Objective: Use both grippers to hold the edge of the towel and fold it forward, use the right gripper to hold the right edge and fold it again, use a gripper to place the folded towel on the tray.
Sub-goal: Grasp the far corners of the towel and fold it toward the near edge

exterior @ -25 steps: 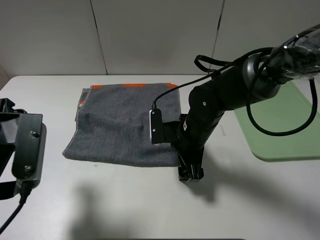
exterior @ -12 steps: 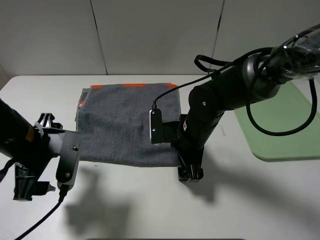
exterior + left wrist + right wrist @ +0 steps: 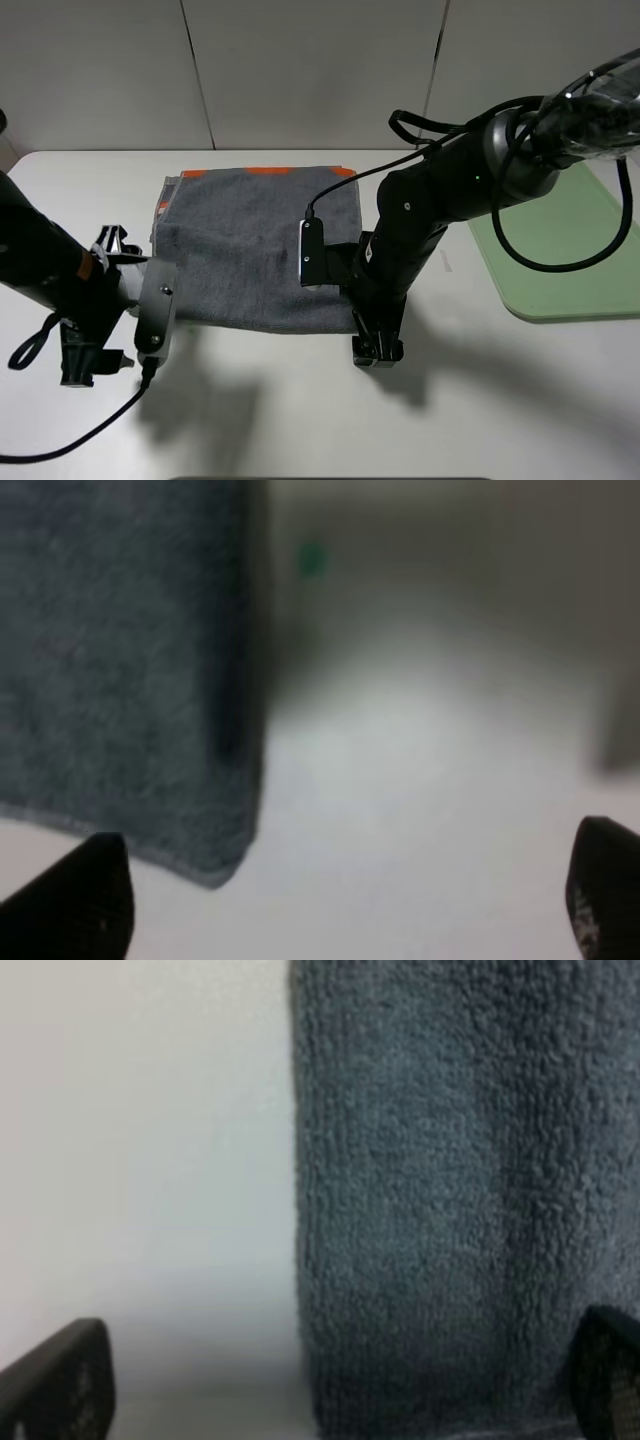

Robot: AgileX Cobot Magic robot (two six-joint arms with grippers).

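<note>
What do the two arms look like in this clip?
Both are black with small black jaws. The left gripper has a slimmer arm, with an orange tag and a grey wrist module trailing a black cable. The right gripper has a bulkier arm, with a glossy plastic-wrapped link, a grey module and looping black cables.

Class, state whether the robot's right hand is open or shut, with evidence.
Open. The right hand shows its fingertips far apart in the wrist view, either side of the towel edge.
</note>
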